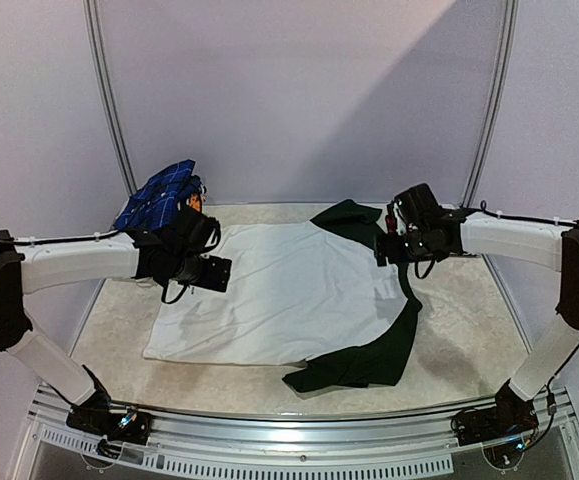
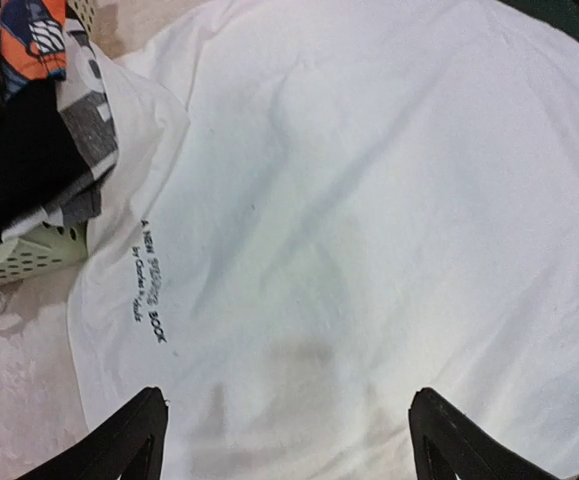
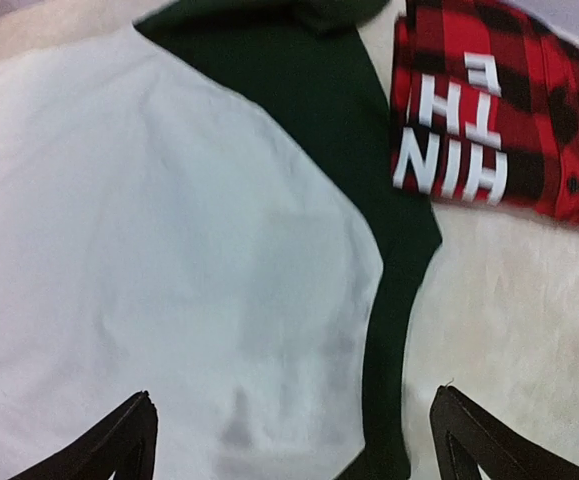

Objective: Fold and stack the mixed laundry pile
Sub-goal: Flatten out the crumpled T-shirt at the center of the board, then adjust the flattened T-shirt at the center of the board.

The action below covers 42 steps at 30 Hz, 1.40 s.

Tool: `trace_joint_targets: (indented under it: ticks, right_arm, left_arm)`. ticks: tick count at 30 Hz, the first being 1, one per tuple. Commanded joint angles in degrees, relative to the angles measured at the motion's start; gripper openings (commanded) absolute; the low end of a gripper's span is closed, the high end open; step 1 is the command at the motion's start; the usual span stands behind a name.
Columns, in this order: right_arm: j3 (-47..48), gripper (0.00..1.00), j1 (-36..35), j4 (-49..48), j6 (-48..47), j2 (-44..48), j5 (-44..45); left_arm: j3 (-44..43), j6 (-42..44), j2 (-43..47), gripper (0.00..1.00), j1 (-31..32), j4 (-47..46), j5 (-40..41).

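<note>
Looking down at a beige, mottled table point(image 1: 469, 310) boxed in by plain pale walls point(image 1: 299, 90), nothing fancy. The left arm point(image 1: 69, 262) reaches in from the table's left edge with its forearm about level, and the left gripper point(image 1: 207, 272) hangs over the left side of the white T-shirt point(image 1: 289, 290). The right arm point(image 1: 514, 240) mirrors it from the right edge, with the right gripper point(image 1: 394, 245) over the shirt's far right shoulder, right where a dark green sleeve point(image 1: 369, 360) begins.

Both grippers have their fingers spread wide with nothing between them, and the cloth just lies flat underneath.

The T-shirt is spread out across the middle of the table, with small dark print point(image 2: 149, 290) near its left side. A blue checked cloth point(image 1: 159, 200) is heaped at the far left corner on a white lattice basket point(image 2: 29, 260). The red-and-black plaid shirt point(image 3: 489, 110) lies folded near the far right, just beside the green sleeve.
</note>
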<state>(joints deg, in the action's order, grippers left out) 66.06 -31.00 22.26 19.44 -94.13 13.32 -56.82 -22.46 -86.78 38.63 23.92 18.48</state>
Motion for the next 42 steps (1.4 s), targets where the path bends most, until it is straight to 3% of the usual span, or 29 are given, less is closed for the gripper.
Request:
trace_joint_targets:
  ticks: [1, 8, 15, 23, 28, 38, 42]
  right_arm:
    - [-7.7, 0.98, -4.2, 5.2, 7.2, 7.2, 0.3]
    - [-19.6, 0.99, -5.9, 9.2, 16.4, 16.1, -4.2]
    - [-27.0, 0.98, -5.6, 6.9, 17.5, 24.6, -5.3]
    - [-29.8, 0.92, 1.1, -0.1, 18.2, 22.7, -15.9]
    - [-29.9, 0.85, 3.6, -3.0, 17.9, 19.2, -18.3]
    - [-30.1, 0.63, 6.6, -9.3, 18.1, 8.8, -19.9]
    - [-30.0, 0.37, 6.8, -10.6, 17.9, 6.5, -19.9]
  left_arm:
    - [4.8, -3.6, 5.1, 0.85, 4.2, 1.3, 1.3]
    - [13.2, -6.9, 9.3, 0.82, 7.1, -0.5, 2.1]
    - [17.1, -7.8, 10.1, 0.78, 8.1, -3.9, 2.8]
    - [20.5, -11.7, 15.2, 0.79, 7.0, 0.0, 10.7]
    - [22.6, -11.7, 17.5, 0.78, 2.8, 0.0, 8.0]
    - [26.2, -12.4, 22.7, 0.74, -0.3, -0.9, 5.4]
    - [26.6, -12.1, 24.0, 0.72, -0.6, -1.3, 5.3]
